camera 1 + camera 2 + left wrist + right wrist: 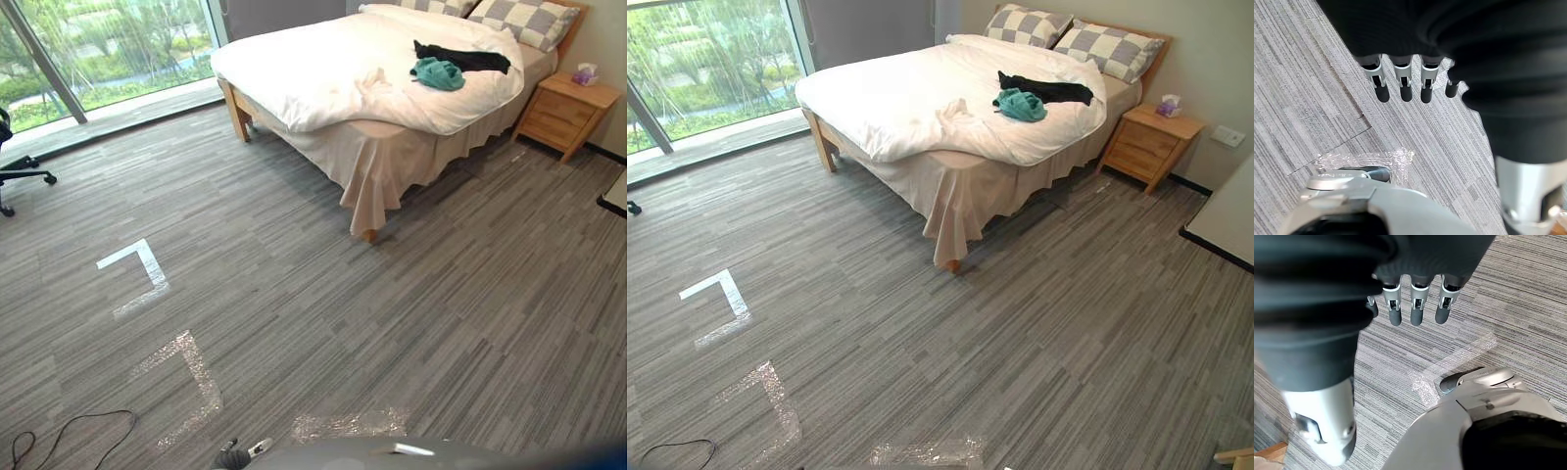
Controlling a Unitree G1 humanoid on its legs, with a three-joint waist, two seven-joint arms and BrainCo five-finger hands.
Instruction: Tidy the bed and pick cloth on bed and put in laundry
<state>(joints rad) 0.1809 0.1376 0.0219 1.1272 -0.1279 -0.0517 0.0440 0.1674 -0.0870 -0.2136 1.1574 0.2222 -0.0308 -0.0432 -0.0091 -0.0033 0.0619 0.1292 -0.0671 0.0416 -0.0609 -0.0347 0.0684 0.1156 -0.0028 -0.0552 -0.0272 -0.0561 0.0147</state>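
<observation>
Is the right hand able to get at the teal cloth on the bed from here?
Probably not. The right hand hangs open over the carpet, and the teal cloth lies on the bed, well across that carpet. Nothing blocks the way; it just looks too far off.

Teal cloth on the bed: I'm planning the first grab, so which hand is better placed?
Right, but slightly: the left hand and right hand both hang open over the carpet, far from the bed, while the teal cloth lies toward the robot's right, beside the black cloth.
</observation>
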